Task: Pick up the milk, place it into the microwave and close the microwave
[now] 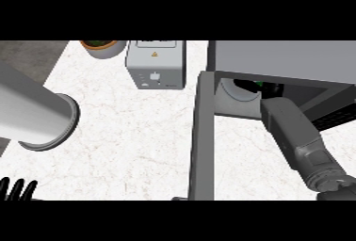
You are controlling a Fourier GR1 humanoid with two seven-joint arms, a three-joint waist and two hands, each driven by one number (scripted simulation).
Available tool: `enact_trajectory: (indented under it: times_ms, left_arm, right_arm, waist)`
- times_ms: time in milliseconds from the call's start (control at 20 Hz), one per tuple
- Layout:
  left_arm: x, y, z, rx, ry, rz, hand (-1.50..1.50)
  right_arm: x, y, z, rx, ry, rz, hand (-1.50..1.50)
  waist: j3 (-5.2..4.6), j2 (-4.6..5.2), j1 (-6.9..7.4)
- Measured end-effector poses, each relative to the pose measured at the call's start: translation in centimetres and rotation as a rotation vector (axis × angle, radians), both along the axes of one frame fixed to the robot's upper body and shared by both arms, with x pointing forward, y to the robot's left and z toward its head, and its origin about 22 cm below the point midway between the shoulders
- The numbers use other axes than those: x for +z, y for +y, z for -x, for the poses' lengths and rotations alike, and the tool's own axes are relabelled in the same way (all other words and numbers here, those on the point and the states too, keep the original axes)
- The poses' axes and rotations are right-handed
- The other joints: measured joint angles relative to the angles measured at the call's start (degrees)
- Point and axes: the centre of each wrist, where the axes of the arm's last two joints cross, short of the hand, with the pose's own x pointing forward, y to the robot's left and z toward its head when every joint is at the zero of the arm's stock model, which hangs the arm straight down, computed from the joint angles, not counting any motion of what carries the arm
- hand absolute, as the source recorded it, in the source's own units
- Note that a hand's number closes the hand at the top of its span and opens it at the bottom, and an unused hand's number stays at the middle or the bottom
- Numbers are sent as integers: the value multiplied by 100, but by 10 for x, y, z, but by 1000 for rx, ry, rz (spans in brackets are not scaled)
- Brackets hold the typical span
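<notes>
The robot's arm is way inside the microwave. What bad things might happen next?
1. The right forearm reaches deep into the microwave; pulling out, it might bump the plate inside or the cavity wall.
2. The door stands wide open beside that arm; swinging it shut too early could hit the arm.
3. The right hand is hidden inside, so whether the milk stands upright cannot be checked; it might tip.
</notes>
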Motion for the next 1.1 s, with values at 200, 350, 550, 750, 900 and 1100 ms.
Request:
enact_trajectory:
  times_ms: [200, 350, 550, 750, 900, 1100]
  left_arm:
    - [-2, 1, -3, -11, 6, -4, -150]
    - [-2, 1, -5, -20, 9, -7, -150]
    - [-3, -1, -11, -30, 6, -4, -150]
    - [-4, 3, -13, -32, 7, -7, -150]
    - [-3, 4, -15, -40, -6, -15, -150]
    - [0, 3, -19, -55, -14, -28, -150]
  right_arm:
    - [8, -3, -4, -62, -35, 54, 150]
    - [14, -6, -8, -127, -55, 85, 150]
    - [20, -6, -11, -180, -65, 105, 150]
    - [10, -16, -6, -270, -15, 136, -150]
    - [-11, -38, 10, -399, 92, 228, -150]
    - [-21, -47, 18, -482, 150, 326, -150]
  waist:
    - [-5, 29, 53]
    - [-6, 51, 97]
    - [-5, 72, 123]
    - [-28, 123, 169]
    - [-89, 192, 247]
    - [-124, 198, 401]
